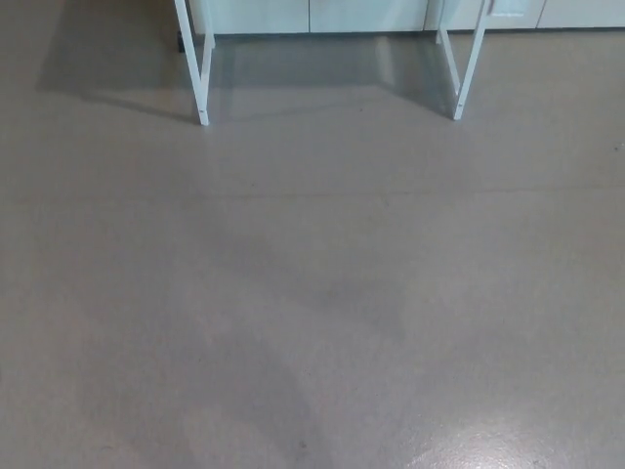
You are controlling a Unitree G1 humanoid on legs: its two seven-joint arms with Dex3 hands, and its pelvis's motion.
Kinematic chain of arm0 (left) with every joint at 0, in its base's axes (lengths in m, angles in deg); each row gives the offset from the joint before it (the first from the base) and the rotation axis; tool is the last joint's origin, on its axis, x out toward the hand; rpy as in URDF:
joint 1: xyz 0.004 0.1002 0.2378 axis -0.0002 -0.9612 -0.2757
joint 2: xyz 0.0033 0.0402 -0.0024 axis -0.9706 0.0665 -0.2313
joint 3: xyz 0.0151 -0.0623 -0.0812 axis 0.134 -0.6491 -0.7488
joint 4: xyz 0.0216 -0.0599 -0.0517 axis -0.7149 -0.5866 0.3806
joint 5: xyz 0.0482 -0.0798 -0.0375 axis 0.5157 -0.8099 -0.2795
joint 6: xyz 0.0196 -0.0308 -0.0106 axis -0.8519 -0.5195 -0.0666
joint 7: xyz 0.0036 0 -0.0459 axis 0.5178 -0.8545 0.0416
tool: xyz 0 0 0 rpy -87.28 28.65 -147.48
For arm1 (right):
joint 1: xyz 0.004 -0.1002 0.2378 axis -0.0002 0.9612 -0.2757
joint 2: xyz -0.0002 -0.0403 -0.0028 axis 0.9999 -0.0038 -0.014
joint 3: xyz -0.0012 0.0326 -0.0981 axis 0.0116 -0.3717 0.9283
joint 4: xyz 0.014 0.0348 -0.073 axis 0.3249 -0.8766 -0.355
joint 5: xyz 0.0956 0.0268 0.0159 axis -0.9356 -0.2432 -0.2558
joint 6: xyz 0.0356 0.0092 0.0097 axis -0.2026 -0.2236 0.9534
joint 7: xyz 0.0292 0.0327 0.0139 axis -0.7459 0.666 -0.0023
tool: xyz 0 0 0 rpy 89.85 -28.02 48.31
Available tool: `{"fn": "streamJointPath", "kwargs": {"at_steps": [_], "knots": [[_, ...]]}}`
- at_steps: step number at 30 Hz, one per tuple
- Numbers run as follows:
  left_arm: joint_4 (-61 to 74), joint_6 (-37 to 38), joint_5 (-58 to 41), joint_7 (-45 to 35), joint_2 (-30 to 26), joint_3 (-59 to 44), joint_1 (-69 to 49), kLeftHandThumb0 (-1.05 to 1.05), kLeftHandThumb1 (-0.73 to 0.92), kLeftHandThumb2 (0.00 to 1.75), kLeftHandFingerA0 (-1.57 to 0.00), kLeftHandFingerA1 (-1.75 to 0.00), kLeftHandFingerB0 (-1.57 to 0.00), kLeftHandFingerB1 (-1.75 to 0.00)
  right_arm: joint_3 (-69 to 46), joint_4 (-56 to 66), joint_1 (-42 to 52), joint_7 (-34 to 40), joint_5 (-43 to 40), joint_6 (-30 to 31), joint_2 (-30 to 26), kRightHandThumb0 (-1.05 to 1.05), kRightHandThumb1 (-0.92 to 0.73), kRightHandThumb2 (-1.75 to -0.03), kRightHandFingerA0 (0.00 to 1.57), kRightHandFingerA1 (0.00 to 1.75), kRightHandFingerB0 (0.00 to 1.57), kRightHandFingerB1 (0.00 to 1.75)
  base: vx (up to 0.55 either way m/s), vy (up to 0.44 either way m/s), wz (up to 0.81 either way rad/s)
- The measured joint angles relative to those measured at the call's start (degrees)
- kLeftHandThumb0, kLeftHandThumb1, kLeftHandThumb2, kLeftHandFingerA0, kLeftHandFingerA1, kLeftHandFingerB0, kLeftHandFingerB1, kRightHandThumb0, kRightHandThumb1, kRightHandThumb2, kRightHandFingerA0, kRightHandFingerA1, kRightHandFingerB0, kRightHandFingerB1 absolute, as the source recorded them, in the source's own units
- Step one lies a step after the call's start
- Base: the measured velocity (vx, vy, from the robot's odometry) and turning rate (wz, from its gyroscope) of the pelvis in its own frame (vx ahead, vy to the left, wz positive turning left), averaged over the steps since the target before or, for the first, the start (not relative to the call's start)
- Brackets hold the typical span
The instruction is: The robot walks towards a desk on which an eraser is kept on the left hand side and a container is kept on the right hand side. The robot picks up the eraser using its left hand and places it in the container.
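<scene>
Two pale white frame legs (200,68) (467,63) come down from the top of the head view and end on the floor (312,293), one toward the upper left and one toward the upper right. Each is a pair of thin bars that meet at a small foot. They stand well apart, with bare floor between them. Only these lower parts of the desk show; its tabletop lies above the top edge of the picture and cannot be seen.

Behind the legs, along the top edge, runs a strip of light cabinet fronts (312,15) with thin vertical seams between the panels. A small dark piece (182,41) sits just beside the left leg, low against the cabinets; what it is cannot be told.

Most of the picture is the grey, smooth floor. Soft shadows fall across it: one slanting out from the left leg toward the left edge, and broader, fainter patches across the middle and lower part. A bright glare (488,445) shines near the bottom right corner.

Neither robot hand shows, so their state cannot be told. The eraser and the container are out of sight too, so their places cannot be given.
</scene>
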Motion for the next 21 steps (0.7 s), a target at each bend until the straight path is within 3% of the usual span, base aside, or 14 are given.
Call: {"fn": "streamJointPath", "kwargs": {"at_steps": [1, 2, 3, 4, 6, 10, 11, 16, 21], "knots": [[-0.3, 0.4, 0.0, -0.1, 0.0, 0.1, 0.0, -0.01, 0.38, 0.86, -0.37, -0.60, -0.27, -0.54, 0.1, -0.3, 0.0, -0.1, -0.1, -0.5, 0.0, -0.10, -0.47, -0.53, 0.61, 0.46, 0.50, 0.43, 0.00, 0.000, 0.00], [-0.5, 0.6, 0.0, -0.2, 0.0, 0.2, 0.0, 0.01, 0.58, 0.57, -0.46, -0.49, -0.36, -0.39, 0.1, -0.4, 0.0, -0.2, -0.2, -0.8, 0.0, -0.11, -0.47, -0.53, 0.61, 0.47, 0.50, 0.43, 0.00, 0.000, 0.00], [-0.7, 0.8, 0.0, -0.2, 0.0, 0.2, 0.1, 0.01, 0.38, 0.86, -0.36, -0.60, -0.28, -0.55, 0.1, -0.6, 0.0, -0.3, -0.3, -1.3, 0.0, -0.12, -0.47, -0.53, 0.62, 0.47, 0.50, 0.43, 0.00, 0.000, 0.00], [-0.9, 1.1, -0.1, -0.3, 0.0, 0.3, 0.1, 0.01, 0.39, 0.87, -0.34, -0.59, -0.27, -0.54, 0.3, -0.8, 0.0, -0.3, -0.4, -1.7, 0.0, -0.11, -0.46, -0.53, 0.63, 0.47, 0.50, 0.43, 0.00, 0.000, 0.00], [-1.0, 1.4, -0.2, -0.6, 0.0, 0.3, 0.2, 0.01, 0.39, 0.87, -0.35, -0.60, -0.27, -0.54, 0.5, -1.2, -0.1, -0.4, -0.5, -2.2, 0.0, -0.16, -0.44, -0.55, 0.58, 0.47, 0.48, 0.44, 0.00, 0.000, 0.00], [-1.3, 2.3, -0.2, -1.1, -0.2, 1.5, 0.2, -0.02, 0.38, 0.85, -0.36, -0.60, -0.27, -0.54, 0.8, -1.3, 0.0, -0.7, -0.7, -3.0, 0.0, -0.12, -0.44, -0.52, 0.65, 0.51, 0.49, 0.45, 0.00, 0.000, 0.00], [-1.4, 2.6, -0.1, -1.1, -0.3, 1.8, 0.2, -0.04, 0.57, 0.57, -0.45, -0.47, -0.37, -0.38, 0.8, -1.3, 0.0, -0.8, -0.8, -3.3, 0.0, -0.12, -0.44, -0.52, 0.66, 0.50, 0.48, 0.44, 0.00, 0.000, 0.00], [-2.0, 3.3, -0.1, -1.2, -0.7, 2.8, 0.2, -0.03, 0.58, 0.57, -0.45, -0.46, -0.36, -0.38, 0.9, -1.7, -0.2, -1.3, -1.3, -3.8, 0.0, -0.16, -0.43, -0.55, 0.53, 0.49, 0.45, 0.45, 0.00, 0.000, 0.00], [-1.8, 3.4, 0.0, -0.9, -0.8, 4.0, 0.2, -0.05, 0.57, 0.57, -0.47, -0.47, -0.36, -0.38, 2.0, -0.3, -0.2, -2.0, -1.5, -4.1, 0.4, -0.12, -0.45, -0.53, 0.63, 0.49, 0.48, 0.44, 0.06, -0.008, 0.02]]}}
